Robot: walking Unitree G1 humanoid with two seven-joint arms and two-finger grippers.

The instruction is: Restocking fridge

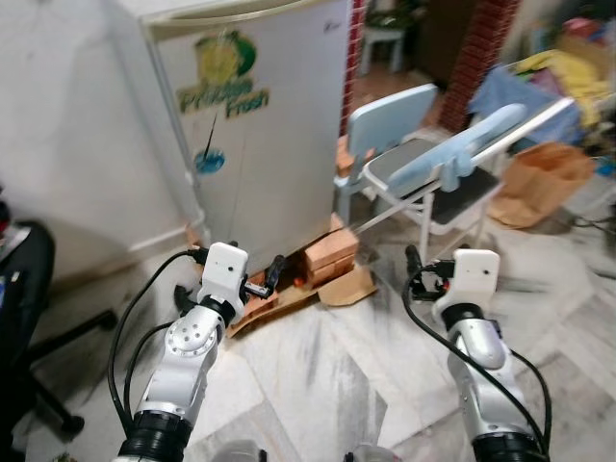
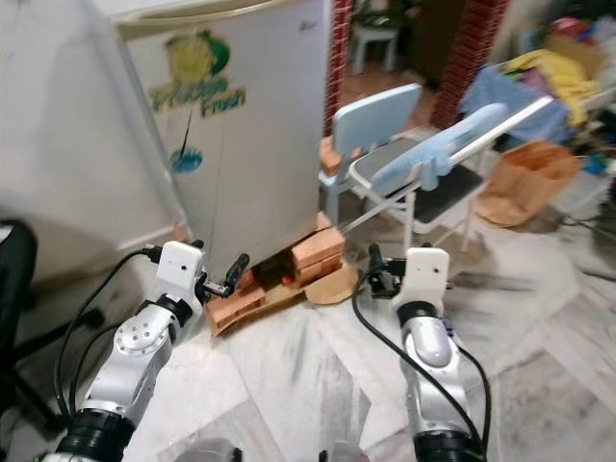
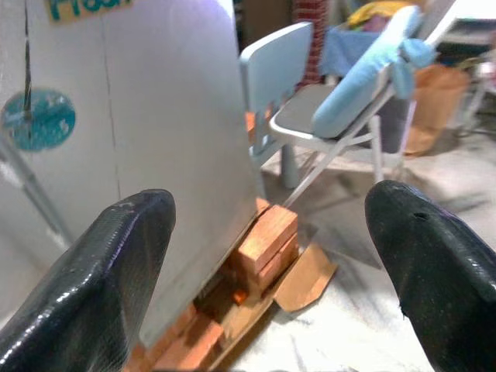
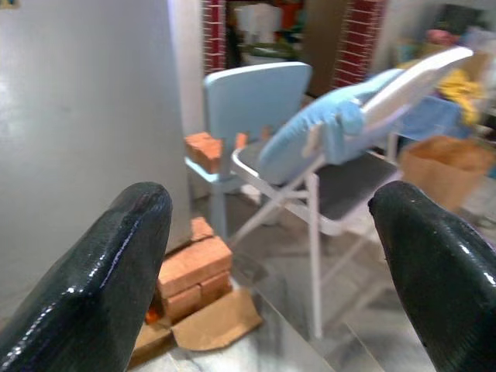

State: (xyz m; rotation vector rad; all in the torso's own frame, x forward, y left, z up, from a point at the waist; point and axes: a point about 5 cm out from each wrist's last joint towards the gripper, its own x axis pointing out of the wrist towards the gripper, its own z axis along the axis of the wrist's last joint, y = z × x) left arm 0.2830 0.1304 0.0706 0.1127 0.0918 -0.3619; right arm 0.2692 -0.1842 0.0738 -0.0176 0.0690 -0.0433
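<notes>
A white fridge with a green "Fresh" sticker stands ahead, door closed, propped on bricks. My left gripper is raised in front of the fridge's lower edge, open and empty; its black fingers frame the fridge door in the left wrist view. My right gripper hangs to the right of the bricks, open and empty, with its fingers spread wide toward the chairs.
A folding chair with a blue cushion and a light blue chair stand right of the fridge. Cardboard lies by the bricks. A brown bag sits beyond. A black office chair base is on my left.
</notes>
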